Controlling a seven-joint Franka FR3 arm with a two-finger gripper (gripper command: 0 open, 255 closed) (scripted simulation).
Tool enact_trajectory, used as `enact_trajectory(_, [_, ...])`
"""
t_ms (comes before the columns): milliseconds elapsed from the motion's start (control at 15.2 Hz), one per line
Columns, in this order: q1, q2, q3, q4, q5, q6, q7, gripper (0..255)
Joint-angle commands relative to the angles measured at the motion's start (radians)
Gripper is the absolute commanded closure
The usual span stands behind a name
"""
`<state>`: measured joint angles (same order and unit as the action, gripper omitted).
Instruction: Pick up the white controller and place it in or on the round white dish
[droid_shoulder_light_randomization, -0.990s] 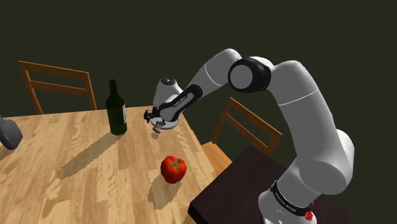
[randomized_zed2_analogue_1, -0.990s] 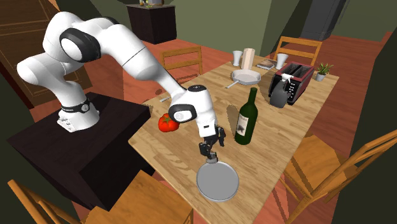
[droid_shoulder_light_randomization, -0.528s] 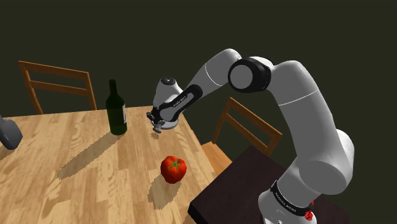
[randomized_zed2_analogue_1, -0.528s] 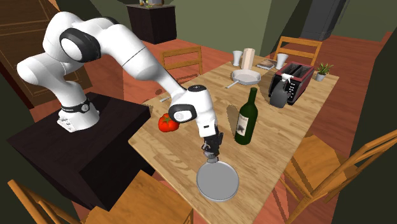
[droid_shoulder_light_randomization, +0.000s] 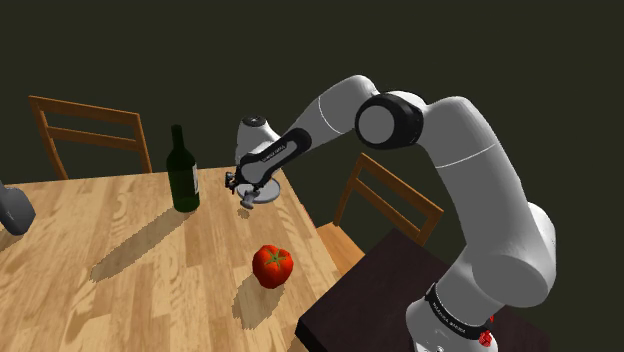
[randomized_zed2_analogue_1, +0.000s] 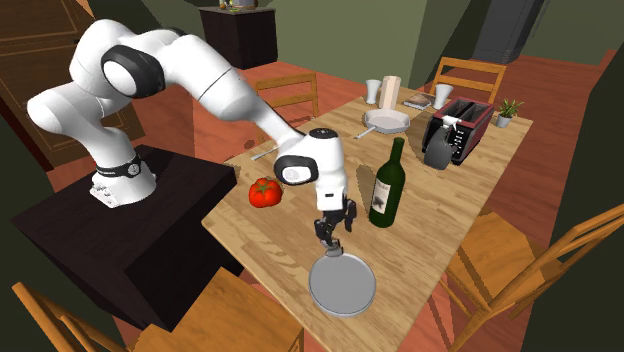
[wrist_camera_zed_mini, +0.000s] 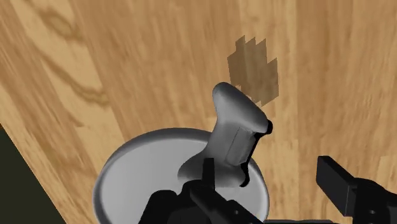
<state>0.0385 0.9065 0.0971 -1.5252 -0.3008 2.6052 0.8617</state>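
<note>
- Shoulder view: the arm (droid_shoulder_light_randomization: 470, 150) reaches from the stand (droid_shoulder_light_randomization: 370, 290) toward 10 o'clock, over the far edge of the wooden table (droid_shoulder_light_randomization: 120, 250).
- The gripper (droid_shoulder_light_randomization: 238, 186) hangs just above the round dish (droid_shoulder_light_randomization: 265, 195), which the hand partly hides.
- An upright dark bottle (droid_shoulder_light_randomization: 183, 170) stands at 9 o'clock of the gripper, and a tomato (droid_shoulder_light_randomization: 272, 265) lies at 5 o'clock, well apart from it.
- Second exterior view: the gripper (randomized_zed2_analogue_1: 332, 232) points down with its fingers spread. The pale grey dish (randomized_zed2_analogue_1: 342, 285) lies just beside it at 6 o'clock, near the table (randomized_zed2_analogue_1: 440, 220) edge.
- The bottle (randomized_zed2_analogue_1: 385, 185) is at 2 o'clock of the gripper and the tomato (randomized_zed2_analogue_1: 265, 192) at 10 o'clock.
- Wrist view: the gripper (wrist_camera_zed_mini: 267, 170) stands wide open and pinches nothing.
- The grey-white controller (wrist_camera_zed_mini: 235, 137) lies between the fingers, close against one and clear of the other.
- Its near end is over the bowl of the dish (wrist_camera_zed_mini: 127, 162), and its far end reaches past the rim over the wood. I cannot tell whether it rests on the dish or hangs above it.
</note>
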Motion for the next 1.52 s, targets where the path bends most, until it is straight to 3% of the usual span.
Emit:
enact_trajectory(0, [0.029, 0.020, -0.006, 0.089, 0.054, -0.231, 0.069, 0])
enact_trajectory(462, [0.030, 0.108, -0.014, 0.138, 0.047, -0.192, 0.070, 0])
enact_trajectory(990, [0.029, 0.108, -0.014, 0.138, 0.047, -0.192, 0.070, 0])
enact_trajectory(1056, [0.029, 0.108, -0.014, 0.138, 0.047, -0.192, 0.070, 255])
enact_trajectory(1452, [0.029, 0.109, -0.014, 0.137, 0.047, -0.191, 0.070, 255])
